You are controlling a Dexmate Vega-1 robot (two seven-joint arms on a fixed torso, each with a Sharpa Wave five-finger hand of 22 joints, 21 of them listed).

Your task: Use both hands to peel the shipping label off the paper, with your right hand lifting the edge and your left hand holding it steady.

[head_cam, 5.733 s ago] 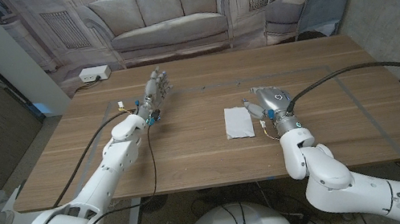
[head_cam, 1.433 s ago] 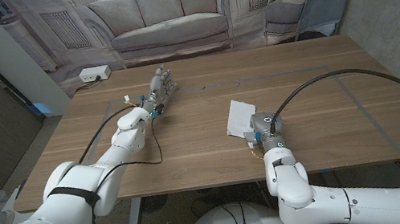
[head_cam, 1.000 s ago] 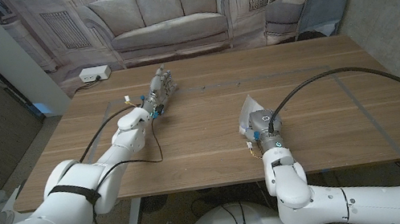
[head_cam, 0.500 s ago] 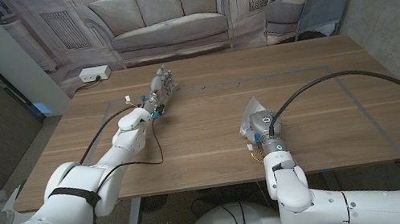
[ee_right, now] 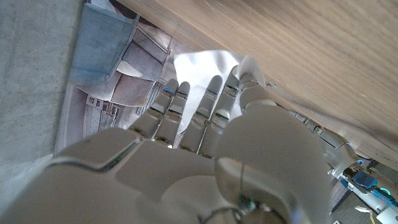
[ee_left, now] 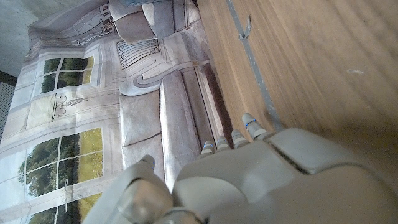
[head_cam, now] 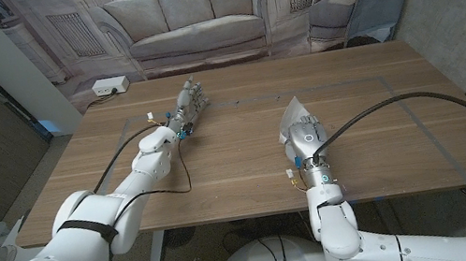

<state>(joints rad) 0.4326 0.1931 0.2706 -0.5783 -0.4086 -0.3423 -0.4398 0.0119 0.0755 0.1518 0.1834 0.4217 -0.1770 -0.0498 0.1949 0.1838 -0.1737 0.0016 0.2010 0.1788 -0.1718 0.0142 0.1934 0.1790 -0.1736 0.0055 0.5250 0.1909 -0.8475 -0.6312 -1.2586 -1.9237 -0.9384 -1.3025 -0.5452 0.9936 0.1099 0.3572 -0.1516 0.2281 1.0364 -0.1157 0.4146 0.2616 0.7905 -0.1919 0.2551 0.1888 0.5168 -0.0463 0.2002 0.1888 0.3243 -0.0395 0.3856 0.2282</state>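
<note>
White paper [head_cam: 288, 114], pale grey robot hand [head_cam: 305, 134], brown wood-grain table [head_cam: 238, 163].

Wooden desk [head_cam: 228, 155] with grey tape lines [head_cam: 411, 115]; behind it, a backdrop printed with a sofa [head_cam: 193, 19]; a white power strip [head_cam: 108, 87] lies on the desk's back left corner.

The right hand [head_cam: 304, 134] covers most of the paper [head_cam: 290, 111] in the head view, leaving a pale strip past the fingers. In the right wrist view the fingers [ee_right: 205, 118] hide the sheet's near part, so the grip cannot be made out. The shipping label cannot be told from its backing in any view. The left hand [head_cam: 187, 99] is small in the head view, and its finger pose is unclear. In the left wrist view its back [ee_left: 273, 180] runs off the frame edge.
</note>
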